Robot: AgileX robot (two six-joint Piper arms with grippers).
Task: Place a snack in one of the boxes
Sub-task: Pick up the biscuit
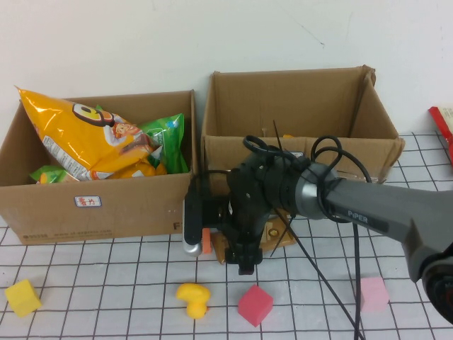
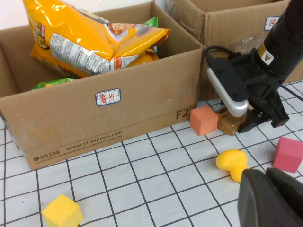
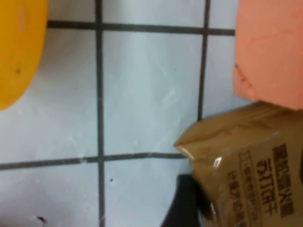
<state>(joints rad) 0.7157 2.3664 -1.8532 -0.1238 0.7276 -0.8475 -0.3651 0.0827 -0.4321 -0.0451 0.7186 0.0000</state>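
**Right gripper down at a brown snack packet in front of the boxes**

A dark fingertip (image 3: pixel 182 203) presses against the edge of the brown snack packet (image 3: pixel 246 170) on the gridded table (image 3: pixel 147 94); the second finger shows only dimly, apart from the first, so the right gripper (image 1: pixel 243 263) stands open, but whether it has truly clamped the packet cannot be told. The packet (image 1: pixel 228 248) lies on the table just before the boxes, touching an orange foam block (image 2: pixel 204 120) at the foot of the wider, lower box (image 1: pixel 134 205). That box holds an orange chip bag (image 1: pixel 85 134) and a green bag (image 1: pixel 168 138), with a white label (image 1: pixel 88 202) on its front. The taller box (image 1: pixel 297 106) stands beside it to the right, behind the right arm's wrist.

Nearer the robot lie a yellow rounded toy (image 1: pixel 193 298), a red cube (image 1: pixel 255 304), a pink cube (image 1: pixel 373 293) and a yellow cube (image 1: pixel 23 297). A red-edged item (image 1: pixel 443 124) sits at the far right.

The left gripper (image 2: pixel 272 198) shows only as a dark body hovering over the near table; its fingers cannot be told
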